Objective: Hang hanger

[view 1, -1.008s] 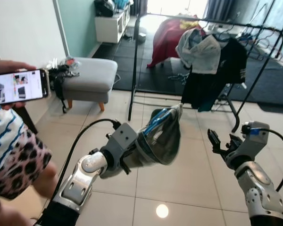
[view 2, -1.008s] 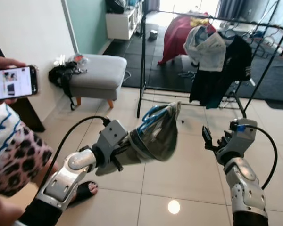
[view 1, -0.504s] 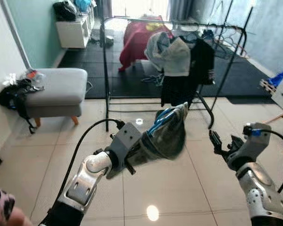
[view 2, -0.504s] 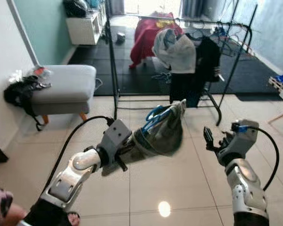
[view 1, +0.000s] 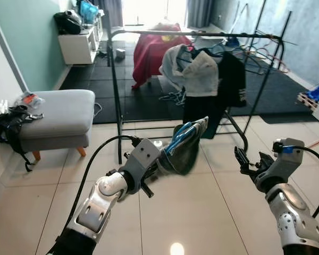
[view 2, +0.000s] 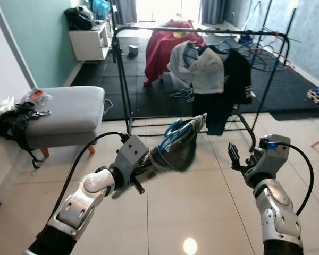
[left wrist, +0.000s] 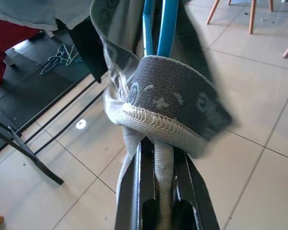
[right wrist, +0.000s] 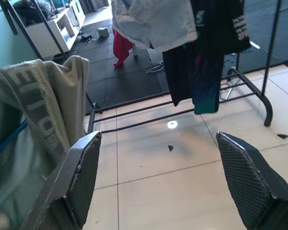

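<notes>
A blue hanger (view 1: 179, 136) carries a grey garment (view 1: 185, 151) with a patterned waistband. My left gripper (view 1: 162, 162) is shut on the bunched fabric below the hanger and holds it up over the tiled floor. In the left wrist view the cloth (left wrist: 173, 105) is pinched between the black fingers (left wrist: 140, 191), with the hanger's blue arms (left wrist: 158, 24) above. Beyond it stands the black clothes rack (view 1: 196, 34), its top bar holding a pale shirt (view 1: 199, 71) and a black shirt (view 1: 231, 74). To the right, my right gripper (view 1: 249, 161) is open and holds nothing, its fingers spread wide (right wrist: 157, 138).
A grey ottoman (view 1: 56, 114) stands at the left with a black bag (view 1: 5, 130) beside it. Behind are a white shelf unit (view 1: 80, 45) and a red cloth (view 1: 154, 48) over dark floor mats. The rack's feet (view 1: 239, 135) rest on the tiles.
The camera has turned right: the person with the phone has left the picture and the rack now stands centred ahead. My left gripper still holds the garment; the right stays open.
</notes>
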You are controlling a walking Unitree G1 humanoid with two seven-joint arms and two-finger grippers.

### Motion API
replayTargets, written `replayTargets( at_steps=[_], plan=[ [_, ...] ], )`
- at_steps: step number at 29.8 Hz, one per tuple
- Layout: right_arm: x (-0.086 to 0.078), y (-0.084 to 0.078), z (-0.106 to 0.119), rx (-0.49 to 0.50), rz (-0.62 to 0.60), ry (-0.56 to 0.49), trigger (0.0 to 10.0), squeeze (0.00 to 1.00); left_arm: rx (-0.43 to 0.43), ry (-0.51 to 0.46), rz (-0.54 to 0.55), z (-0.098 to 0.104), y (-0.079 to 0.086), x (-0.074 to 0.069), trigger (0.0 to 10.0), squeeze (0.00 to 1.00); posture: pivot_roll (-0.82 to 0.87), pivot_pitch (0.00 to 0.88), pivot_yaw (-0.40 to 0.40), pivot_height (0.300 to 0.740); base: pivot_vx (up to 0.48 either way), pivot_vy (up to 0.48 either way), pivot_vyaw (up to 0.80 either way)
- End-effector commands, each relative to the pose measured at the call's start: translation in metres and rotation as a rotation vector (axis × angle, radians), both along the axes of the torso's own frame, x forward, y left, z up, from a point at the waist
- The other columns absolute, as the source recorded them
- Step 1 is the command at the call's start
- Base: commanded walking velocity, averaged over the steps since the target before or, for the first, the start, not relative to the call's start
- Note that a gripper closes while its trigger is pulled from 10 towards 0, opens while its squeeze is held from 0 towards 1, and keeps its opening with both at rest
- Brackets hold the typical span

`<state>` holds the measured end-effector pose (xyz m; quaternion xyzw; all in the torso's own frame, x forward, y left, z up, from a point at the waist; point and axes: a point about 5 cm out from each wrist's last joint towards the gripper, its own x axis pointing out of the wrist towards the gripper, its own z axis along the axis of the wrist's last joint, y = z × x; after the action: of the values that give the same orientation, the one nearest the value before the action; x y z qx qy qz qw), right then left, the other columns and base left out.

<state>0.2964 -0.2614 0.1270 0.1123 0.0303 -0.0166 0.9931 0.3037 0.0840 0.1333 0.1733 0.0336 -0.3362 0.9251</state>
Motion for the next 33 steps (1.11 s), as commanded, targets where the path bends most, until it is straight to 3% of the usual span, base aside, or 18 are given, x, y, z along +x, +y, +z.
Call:
replayTargets(
  at_steps=[1,12,17,33],
  plan=[
    [0.0002,0.0027,-0.0017,0.005,0.009,0.0,10.0,0.0,0.003,0.009,0.013,-0.0011,0.0013,0.0002,10.0,0.0,-0.06,0.033,-0.07,0.74,0.48,0.0,0.0],
    [0.0008,0.0028,-0.0009,0.007,0.014,-0.001,10.0,0.0,-0.008,0.011,0.026,0.0002,0.0018,0.0011,10.0,0.0,-0.06,0.043,-0.073,0.74,0.48,0.0,0.0],
    [0.0012,0.0025,-0.0009,0.005,0.017,0.003,10.0,0.0,-0.014,0.012,0.033,0.0018,0.0016,0.0021,10.0,0.0,-0.06,0.046,-0.073,0.74,0.48,0.0,-0.8],
    [0.0024,0.0035,-0.0001,0.011,0.016,-0.001,10.0,0.0,-0.023,0.015,0.061,0.0061,0.0004,0.0054,10.0,0.0,-0.06,0.05,-0.069,0.74,0.48,0.0,0.0]
  ],
)
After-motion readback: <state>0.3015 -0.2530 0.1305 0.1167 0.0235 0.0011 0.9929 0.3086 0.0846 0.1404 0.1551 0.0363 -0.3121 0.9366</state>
